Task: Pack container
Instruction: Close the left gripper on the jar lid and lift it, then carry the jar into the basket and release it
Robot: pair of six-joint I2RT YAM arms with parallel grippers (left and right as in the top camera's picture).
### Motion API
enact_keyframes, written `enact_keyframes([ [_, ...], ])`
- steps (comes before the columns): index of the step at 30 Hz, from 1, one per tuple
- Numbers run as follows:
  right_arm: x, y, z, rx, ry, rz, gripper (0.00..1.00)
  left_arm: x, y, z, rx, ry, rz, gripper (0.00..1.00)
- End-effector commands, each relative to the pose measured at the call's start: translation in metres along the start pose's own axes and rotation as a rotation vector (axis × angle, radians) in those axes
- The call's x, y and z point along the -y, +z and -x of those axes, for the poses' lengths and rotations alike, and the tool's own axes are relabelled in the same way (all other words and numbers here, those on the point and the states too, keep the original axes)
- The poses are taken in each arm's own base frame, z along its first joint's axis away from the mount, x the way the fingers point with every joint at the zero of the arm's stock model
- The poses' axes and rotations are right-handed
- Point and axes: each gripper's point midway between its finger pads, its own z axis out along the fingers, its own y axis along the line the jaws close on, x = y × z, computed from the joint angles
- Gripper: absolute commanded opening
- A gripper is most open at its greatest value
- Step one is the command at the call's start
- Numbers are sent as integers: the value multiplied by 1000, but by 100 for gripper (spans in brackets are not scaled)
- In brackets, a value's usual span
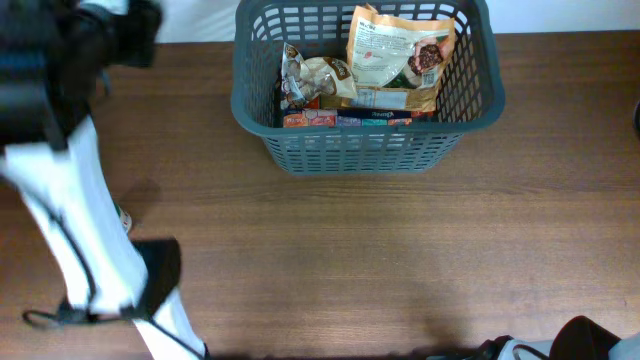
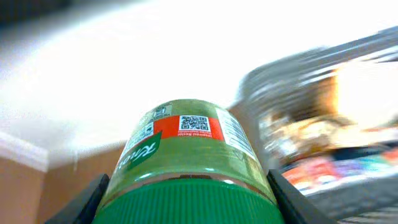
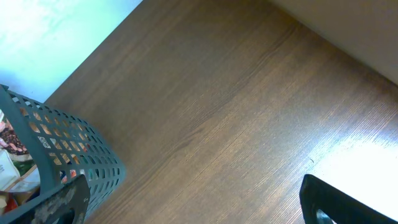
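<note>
The container point(image 1: 365, 150) sits at twelve o'clock on the worktop point(image 1: 400, 250) — packets point(image 1: 395, 55) inside — with a jar point(image 2: 186, 146) in the left hand point(image 2: 186, 199) at its nine o'clock.

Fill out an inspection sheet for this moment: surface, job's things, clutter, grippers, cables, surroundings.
surface: brown wood-grain table, no spills seen.
job's things: grey slotted basket at the table's far edge, holding a printed pouch, a crumpled bag and flat packs; green-lidded jar not yet in it.
clutter: nothing seen.
grippers: left gripper shut on the jar; right gripper open and empty, well away from the basket.
cables: thin black cable looped beside the left arm.
surroundings: white backdrop beyond the table.
</note>
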Motion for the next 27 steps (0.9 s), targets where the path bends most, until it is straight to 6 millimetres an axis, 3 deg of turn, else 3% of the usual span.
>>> enact_keyframes([
  [1, 1, 0, -1, -7, 14, 4, 99, 59, -4, 17, 55, 283, -119, 2],
  [6, 1, 0, -1, -7, 14, 4, 99, 126, 22, 9, 13, 440, -258, 2],
  [12, 1, 0, -1, -7, 14, 4, 99, 176, 98, -39, -159, 593, -397, 2],
  [20, 1, 0, -1, -7, 14, 4, 99, 207, 184, -123, -367, 808, -552, 2],
  [27, 1, 0, -1, -7, 14, 4, 99, 217, 226, -169, -479, 832, -592, 2],
])
